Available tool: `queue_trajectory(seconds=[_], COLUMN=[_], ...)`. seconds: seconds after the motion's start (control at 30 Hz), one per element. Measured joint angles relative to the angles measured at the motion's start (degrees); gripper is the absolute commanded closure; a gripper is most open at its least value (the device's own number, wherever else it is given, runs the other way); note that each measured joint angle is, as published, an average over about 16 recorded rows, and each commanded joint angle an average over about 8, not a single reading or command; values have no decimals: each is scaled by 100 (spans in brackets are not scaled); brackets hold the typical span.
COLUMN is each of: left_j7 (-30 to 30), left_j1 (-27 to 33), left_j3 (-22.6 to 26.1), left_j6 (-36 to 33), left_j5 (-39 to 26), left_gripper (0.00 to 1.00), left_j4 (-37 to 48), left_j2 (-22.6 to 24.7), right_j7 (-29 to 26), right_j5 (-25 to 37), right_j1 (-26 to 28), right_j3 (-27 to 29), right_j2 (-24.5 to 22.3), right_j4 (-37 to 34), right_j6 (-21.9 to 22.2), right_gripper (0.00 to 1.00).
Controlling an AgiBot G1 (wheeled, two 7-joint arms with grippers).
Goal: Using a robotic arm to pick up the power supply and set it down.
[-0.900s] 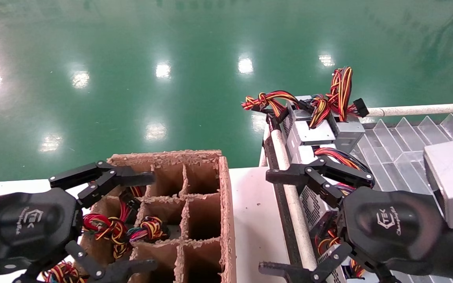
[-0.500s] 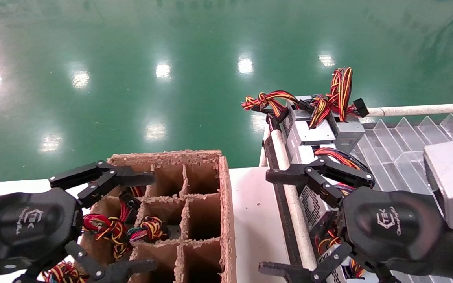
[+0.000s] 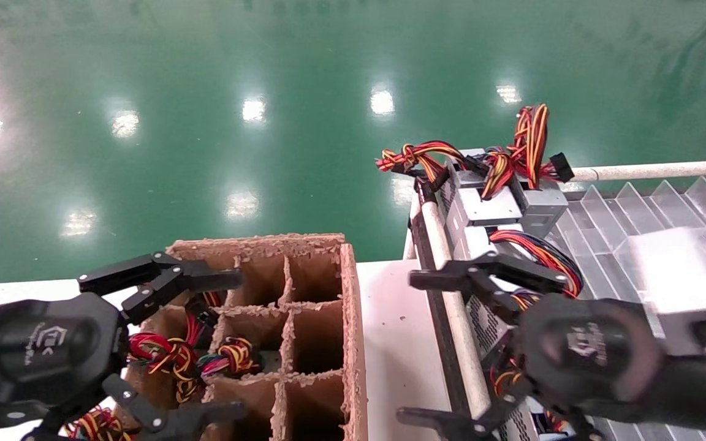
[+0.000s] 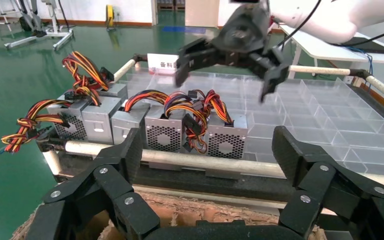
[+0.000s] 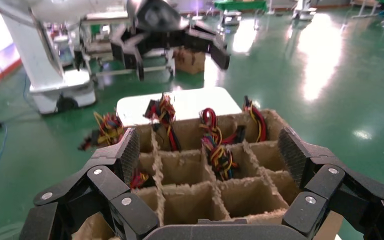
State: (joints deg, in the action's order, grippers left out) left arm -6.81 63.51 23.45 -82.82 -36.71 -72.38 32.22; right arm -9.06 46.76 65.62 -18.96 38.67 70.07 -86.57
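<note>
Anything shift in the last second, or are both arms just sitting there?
The right claw slid slightly toward the robot's left and nearer it, open and empty, above the power supplies. The left claw stayed open over the cardboard divider box.

Overhead lamps are glaring off the glossy green floor (image 3: 236, 110) — strongest at far left; the right gripper (image 3: 436, 349) is smearing with motion blur.

Left gripper (image 3: 197, 349) and right gripper (image 3: 426, 349) both hover, jaws spread wide.
</note>
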Motion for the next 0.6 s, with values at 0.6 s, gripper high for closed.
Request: queue_trajectory(seconds=[0.6], left_j7=[0], left_j1=[0], left_j3=[1], left_j6=[0], left_j5=[0], left_gripper=[100], left_j4=[0], left_j2=[0], right_j7=[1506], right_j5=[1242], right_j1=[1331], right_j3=[-1027], right_j2=[2201], right_j4=[-2775], right_j6=[-290], right_gripper=[0])
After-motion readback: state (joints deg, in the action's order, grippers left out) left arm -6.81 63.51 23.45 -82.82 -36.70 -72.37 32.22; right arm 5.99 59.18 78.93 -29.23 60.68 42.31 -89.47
